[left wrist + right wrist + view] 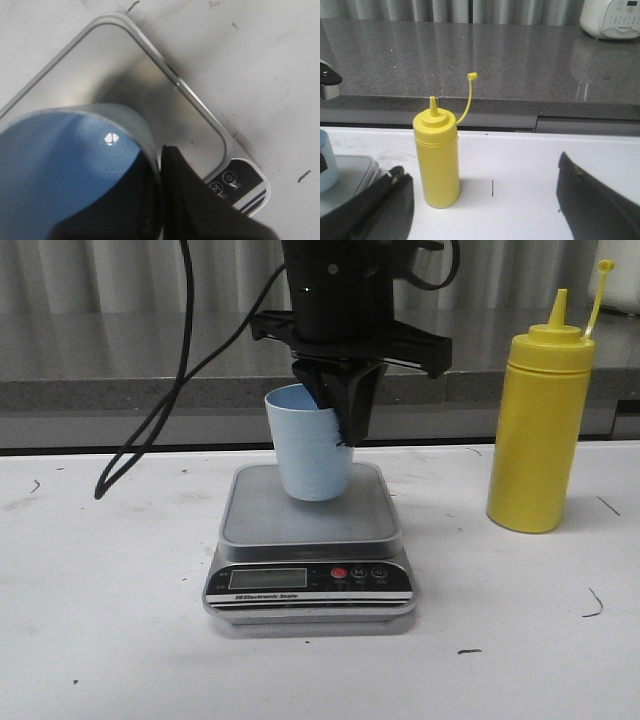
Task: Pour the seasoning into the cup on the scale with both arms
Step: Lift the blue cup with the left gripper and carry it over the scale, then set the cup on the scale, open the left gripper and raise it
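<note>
The left gripper (pixel 335 400) pinches the tilted cup (pixel 312 445) by its rim over the scale (pixel 308 540); released askew, it could tip. The right gripper (pixel 485 200) gapes wide near the bottle (pixel 538 425), standing right.

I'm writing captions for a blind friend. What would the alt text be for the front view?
A black robot gripper holds a small pale blue plastic cup by its rim, slightly tilted, over the grey platform of a flat digital kitchen scale on a white table. A tall yellow plastic squeeze bottle, its cap off, stands untouched to the right.
</note>
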